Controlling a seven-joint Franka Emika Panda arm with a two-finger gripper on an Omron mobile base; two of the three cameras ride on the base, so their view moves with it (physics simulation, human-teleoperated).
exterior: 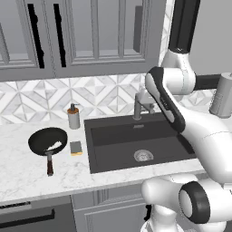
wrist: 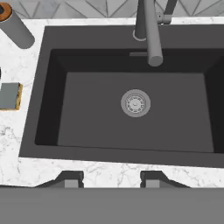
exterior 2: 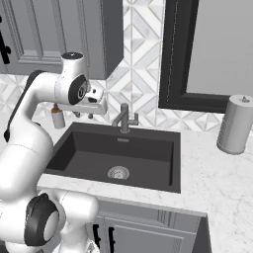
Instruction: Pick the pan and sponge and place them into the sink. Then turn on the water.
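Note:
The black pan (exterior: 47, 141) lies on the counter left of the sink (exterior: 93, 152), its reddish-brown handle pointing toward the front edge. The yellow sponge (exterior: 76, 148) (wrist: 10, 96), grey-green face up, rests between the pan and the basin's left rim. My gripper (exterior 2: 84, 116) (wrist: 111, 179) hangs open and empty high above the sink (wrist: 43, 96), over its front left part. The basin holds only its round drain (wrist: 135, 103). At the back rim the grey faucet (wrist: 151, 30) (exterior 2: 123, 118) reaches over the basin. No water is in view at its spout.
A grey soap dispenser (exterior: 74, 117) (wrist: 15, 27) stands behind the sponge by the tiled wall. A tall grey canister (exterior 2: 236, 123) stands on the counter right of the sink. Upper cabinets hang above the counter's left side.

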